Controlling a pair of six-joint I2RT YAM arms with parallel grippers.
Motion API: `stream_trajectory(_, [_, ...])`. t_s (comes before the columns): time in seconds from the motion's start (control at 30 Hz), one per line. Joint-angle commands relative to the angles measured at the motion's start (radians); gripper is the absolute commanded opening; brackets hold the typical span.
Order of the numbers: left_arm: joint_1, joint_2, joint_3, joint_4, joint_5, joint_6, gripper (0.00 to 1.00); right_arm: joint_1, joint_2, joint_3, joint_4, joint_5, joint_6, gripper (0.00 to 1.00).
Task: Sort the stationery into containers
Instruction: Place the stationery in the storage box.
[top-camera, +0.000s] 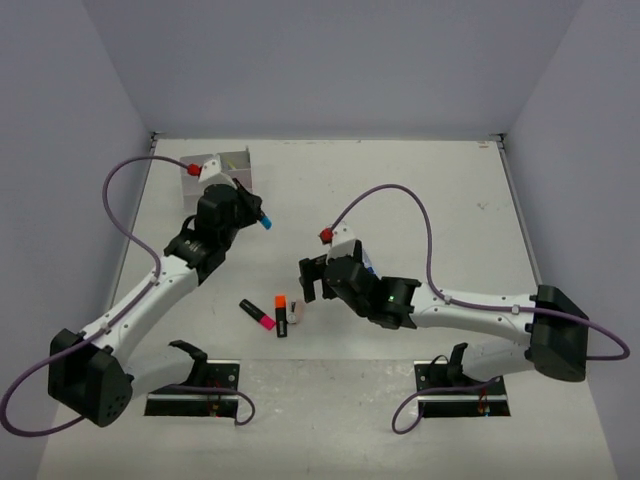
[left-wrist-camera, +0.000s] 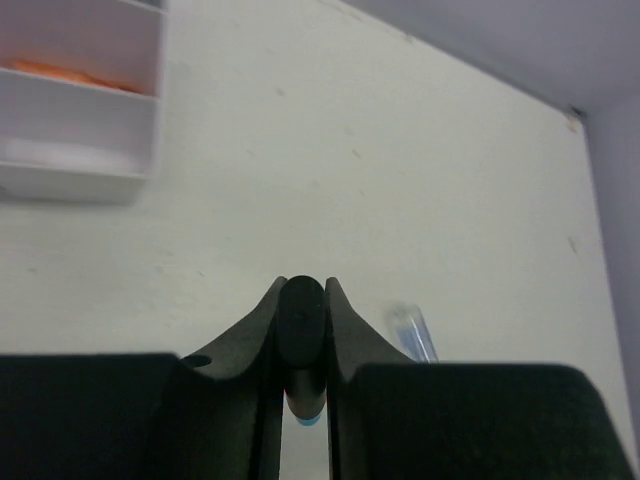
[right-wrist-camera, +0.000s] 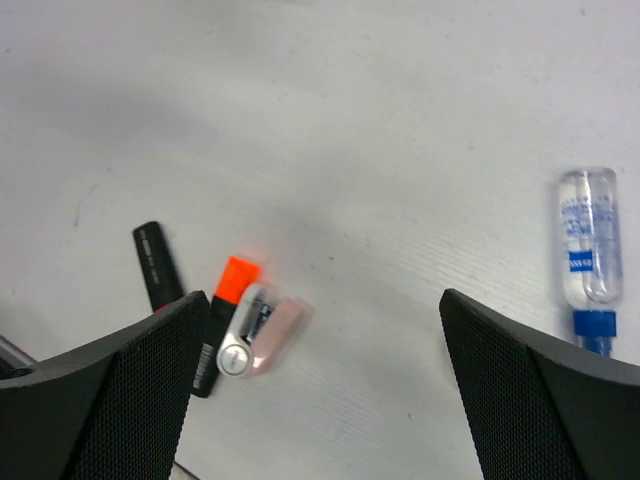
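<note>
My right gripper (right-wrist-camera: 325, 370) hangs spread wide above the orange highlighter (right-wrist-camera: 228, 305), pink highlighter (right-wrist-camera: 158, 265) and blue-capped tube (right-wrist-camera: 588, 250). Farther out, my left gripper (left-wrist-camera: 302, 295) pinches a blue-tipped highlighter (left-wrist-camera: 302, 330). Next, I judge, it goes over the divided tray (left-wrist-camera: 155, 95), released into a compartment.

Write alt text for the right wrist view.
The right gripper hangs open over a white table. At left lie a black highlighter, an orange-tipped highlighter and a small pink and silver item; a clear blue-capped tube lies at right.
</note>
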Motion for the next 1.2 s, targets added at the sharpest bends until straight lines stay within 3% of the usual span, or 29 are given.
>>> stream_trajectory(0.0, [0.099, 0.181, 0.072, 0.127, -0.476, 0.04, 0.0, -0.002, -0.11, -0.083, -0.021, 0.088, 0.095, 0.99])
stream_trajectory(0.27, [0.189, 0.462, 0.183, 0.306, -0.502, 0.053, 0.0, -0.008, -0.207, -0.183, -0.013, 0.066, 0.084, 0.99])
stream_trajectory(0.73, [0.199, 0.597, 0.185, 0.424, -0.487, 0.063, 0.0, -0.024, -0.241, -0.185, -0.016, 0.021, 0.038, 0.99])
stream_trajectory(0.8, [0.201, 0.6, 0.19, 0.408, -0.48, 0.059, 0.08, -0.026, -0.219, -0.173, -0.016, 0.009, 0.038, 0.99])
stream_trajectory(0.87, [0.201, 0.6, 0.189, 0.401, -0.472, 0.045, 0.32, -0.025, -0.193, -0.16, -0.016, -0.005, 0.038, 0.99])
stream_trajectory(0.93, [0.201, 0.591, 0.183, 0.396, -0.462, 0.039, 0.47, -0.025, -0.168, -0.147, -0.016, -0.02, 0.038, 0.99])
stream_trajectory(1.07, [0.201, 0.538, 0.158, 0.382, -0.435, 0.016, 0.57, -0.025, -0.124, -0.118, -0.017, -0.076, 0.033, 0.99])
stream_trajectory(1.17, [0.2, 0.447, 0.155, 0.328, -0.396, -0.021, 0.59, -0.025, -0.086, -0.08, -0.04, -0.102, 0.062, 0.97])
